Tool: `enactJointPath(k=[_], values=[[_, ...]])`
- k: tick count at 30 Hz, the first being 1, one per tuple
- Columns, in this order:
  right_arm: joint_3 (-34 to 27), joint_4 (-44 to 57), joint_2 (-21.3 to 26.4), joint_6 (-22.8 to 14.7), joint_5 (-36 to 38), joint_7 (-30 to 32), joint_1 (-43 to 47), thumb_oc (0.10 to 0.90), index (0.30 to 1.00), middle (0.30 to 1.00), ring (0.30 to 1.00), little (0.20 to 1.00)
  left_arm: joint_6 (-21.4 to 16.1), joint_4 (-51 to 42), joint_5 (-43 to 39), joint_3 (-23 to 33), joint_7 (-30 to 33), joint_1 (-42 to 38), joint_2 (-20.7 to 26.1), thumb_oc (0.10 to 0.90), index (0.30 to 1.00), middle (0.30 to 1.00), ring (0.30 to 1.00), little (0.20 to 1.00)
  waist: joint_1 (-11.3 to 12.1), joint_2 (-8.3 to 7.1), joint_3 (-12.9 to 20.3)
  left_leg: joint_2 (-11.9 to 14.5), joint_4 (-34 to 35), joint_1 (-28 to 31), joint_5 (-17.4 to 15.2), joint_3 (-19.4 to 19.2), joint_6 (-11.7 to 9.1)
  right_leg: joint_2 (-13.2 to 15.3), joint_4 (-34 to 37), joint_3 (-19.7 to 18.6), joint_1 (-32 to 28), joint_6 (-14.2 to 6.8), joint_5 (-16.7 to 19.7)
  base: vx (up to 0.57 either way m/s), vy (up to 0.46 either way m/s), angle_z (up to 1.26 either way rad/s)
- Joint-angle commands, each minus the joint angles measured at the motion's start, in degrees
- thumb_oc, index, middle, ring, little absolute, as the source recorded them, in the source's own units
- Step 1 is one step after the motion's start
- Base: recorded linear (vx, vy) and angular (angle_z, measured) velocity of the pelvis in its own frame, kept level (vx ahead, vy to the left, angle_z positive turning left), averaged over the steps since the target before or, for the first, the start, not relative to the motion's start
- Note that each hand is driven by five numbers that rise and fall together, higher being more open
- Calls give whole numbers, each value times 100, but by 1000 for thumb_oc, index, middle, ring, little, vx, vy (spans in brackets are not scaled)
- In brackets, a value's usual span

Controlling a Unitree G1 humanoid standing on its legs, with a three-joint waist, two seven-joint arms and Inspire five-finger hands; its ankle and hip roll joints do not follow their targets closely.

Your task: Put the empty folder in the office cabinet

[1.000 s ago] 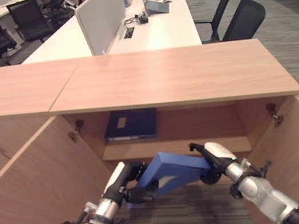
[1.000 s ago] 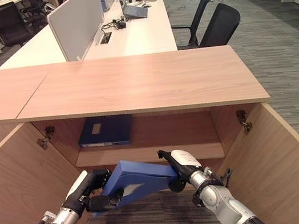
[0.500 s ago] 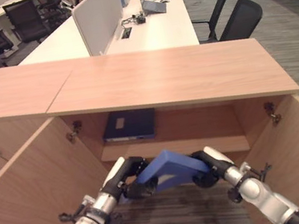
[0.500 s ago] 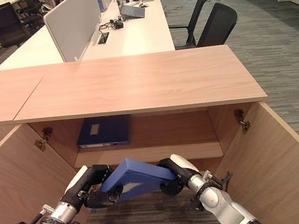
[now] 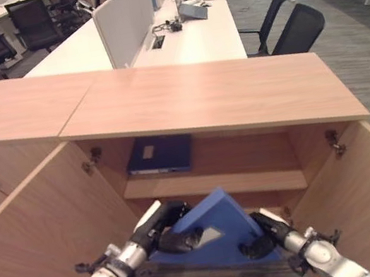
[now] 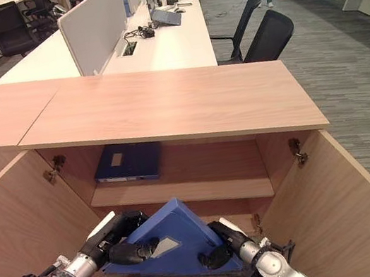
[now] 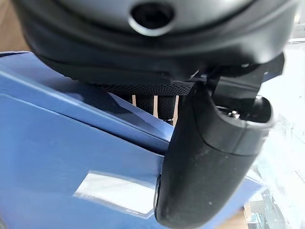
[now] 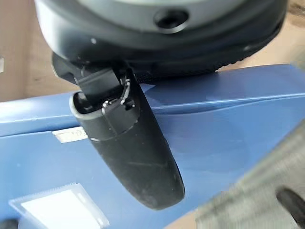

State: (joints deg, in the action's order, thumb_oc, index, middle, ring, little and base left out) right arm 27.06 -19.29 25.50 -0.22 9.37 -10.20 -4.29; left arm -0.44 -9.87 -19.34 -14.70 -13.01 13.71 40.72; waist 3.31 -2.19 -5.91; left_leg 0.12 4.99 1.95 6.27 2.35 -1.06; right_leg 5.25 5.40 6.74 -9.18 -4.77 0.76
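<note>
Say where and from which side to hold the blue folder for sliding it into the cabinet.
Best by its two side edges, one hand from each side: the left hand and right hand already pinch the folder that way, thumbs on its broad face, so the flat, tilted folder can go in level.

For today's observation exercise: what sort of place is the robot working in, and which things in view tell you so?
Most likely an open-plan office. Behind the low wooden cabinet stand long white desks split by a divider screen, with black swivel chairs beside them. A dark blue folder already lies on the cabinet's shelf.
</note>
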Motion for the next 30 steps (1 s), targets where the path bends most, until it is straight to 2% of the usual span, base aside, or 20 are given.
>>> enactJointPath(k=[1,5,6,7,8,9,10,11,13,14,16,19,22,23,24,26,27,28,29,30], values=[[-581,254,-140,-271,801,160,214,400,300,300,300,300,-570,219,-1504,78,114,-447,-814,800,900,900,900,900,-63,75,24,307,1,241,-754,206,-153,-185,-293,341,230,116,-456,7,-185,14],[-1058,-218,-49,-291,772,340,200,400,300,300,300,300,-460,1093,-1837,479,250,-124,-1287,800,900,900,900,900,-39,84,-136,510,-146,176,-627,223,-242,-345,-405,280,262,250,-595,-19,-177,11],[-1352,-385,-17,-296,726,423,191,400,300,300,300,300,-425,1446,-1832,760,329,11,-1571,800,900,900,900,900,-15,46,-295,477,-874,-185,-731,195,-267,-352,-475,278,280,342,-646,-67,-92,-2],[-1353,-385,-15,-296,725,423,193,400,300,300,300,300,-426,1448,-1830,760,329,8,-1573,800,900,900,900,900,-22,49,-293,475,-924,-217,-756,204,-266,-353,-479,284,288,342,-648,-109,-145,-2],[-1543,-497,19,-308,706,494,181,400,300,300,300,300,-423,1720,-1718,891,433,25,-1713,800,900,900,900,900,-1,31,-428,428,-1378,-476,-787,183,-288,-340,-526,311,273,390,-675,-76,-103,6],[-1818,-615,37,-267,671,613,163,400,300,300,300,300,-418,2066,-1585,1103,568,33,-1937,800,900,900,900,900,-15,23,-518,380,-1776,-846,-691,60,-276,-327,-539,409,253,456,-741,-65,-119,20],[-1932,-668,46,-236,640,657,162,400,300,300,300,300,-399,2244,-1497,1201,624,50,-2014,800,900,900,900,900,2,34,-531,312,-1826,-1011,-648,42,-236,-324,-527,449,235,468,-766,-18,-67,31],[-1933,-667,47,-236,640,657,163,400,300,300,300,300,-401,2248,-1495,1200,624,47,-2016,800,900,900,900,900,-3,35,-526,308,-1838,-1025,-652,47,-234,-321,-529,454,241,466,-768,30,-25,30],[-2101,-642,56,-138,541,704,110,400,300,300,300,300,-345,2562,-1503,1441,738,146,-2218,800,900,900,900,900,57,65,-495,20,-1591,-1368,-473,126,-176,-345,-490,462,215,458,-804,94,-8,16],[-2101,-641,56,-137,541,704,109,400,300,300,300,300,-346,2565,-1504,1441,738,145,-2218,800,900,900,900,900,56,62,-492,15,-1581,-1366,-467,125,-174,-340,-492,462,218,456,-806,109,16,1],[-2105,-683,-7,-102,464,792,171,400,300,300,300,300,-294,2884,-1744,1616,837,113,-2456,800,900,900,900,900,140,172,-532,-108,-1170,-1651,-126,183,-177,-432,-508,398,182,461,-905,110,53,-20],[-2041,-670,-92,-74,359,765,147,400,300,300,300,300,-268,3135,-1938,1739,874,114,-2626,800,900,900,900,900,194,250,-505,-88,-779,-1550,-19,235,-139,-520,-476,266,139,452,-969,100,50,-31],[-1972,-644,-315,-68,437,761,-2,400,300,300,300,300,-191,3955,-2078,1699,933,71,-2759,800,900,900,900,900,157,253,-365,-65,-481,-1389,73,283,-66,-487,-268,183,66,386,-989,217,150,-22],[-1909,-806,-566,-171,1139,839,145,400,300,300,300,300,-188,4552,-2092,1591,999,-84,-2773,800,900,900,900,900,143,237,-362,-72,-423,-1371,47,185,-14,-420,-245,113,99,331,-991,249,297,-25],[-1833,-879,-869,-351,2248,905,440,400,300,300,300,300,-157,5062,-2180,1450,1109,-287,-2817,800,900,900,900,900,137,236,-414,-103,-442,-1407,7,100,35,-337,-283,25,204,285,-997,150,352,-32],[-1606,117,-1197,-785,3968,768,1143,400,300,300,300,300,-213,5857,-1910,1202,1332,-589,-2778,800,900,900,900,900,159,278,-613,-179,-530,-1680,-105,-43,161,-180,-536,-189,698,186,-984,9,325,-67],[-1614,304,-1234,-928,4319,742,1343,400,300,300,300,300,-219,6152,-1720,1143,1350,-671,-2754,800,900,900,900,900,171,277,-648,-197,-560,-1742,-127,-68,179,-150,-605,-210,800,166,-976,-22,260,-55],[-1621,759,-1359,-1263,5005,758,1884,400,300,300,300,300,-197,6770,-1397,1040,1362,-853,-2719,800,900,900,900,900,214,277,-721,-233,-627,-1890,-199,-128,234,-70,-759,-268,1032,121,-958,-3,151,-20],[-1622,758,-1357,-1263,5005,758,1888,400,300,300,300,300,-198,6773,-1397,1040,1361,-858,-2721,800,900,900,900,900,217,284,-704,-224,-628,-1916,-191,-126,232,-80,-757,-269,1058,123,-946,-39,232,1],[-1790,1137,-1550,-1794,5803,872,2787,400,300,300,300,300,-148,7544,-996,964,1439,-1096,-2734,800,900,900,900,900,296,303,-898,-293,-831,-2163,-304,-173,301,24,-1056,-315,1429,62,-944,-38,167,-2]])
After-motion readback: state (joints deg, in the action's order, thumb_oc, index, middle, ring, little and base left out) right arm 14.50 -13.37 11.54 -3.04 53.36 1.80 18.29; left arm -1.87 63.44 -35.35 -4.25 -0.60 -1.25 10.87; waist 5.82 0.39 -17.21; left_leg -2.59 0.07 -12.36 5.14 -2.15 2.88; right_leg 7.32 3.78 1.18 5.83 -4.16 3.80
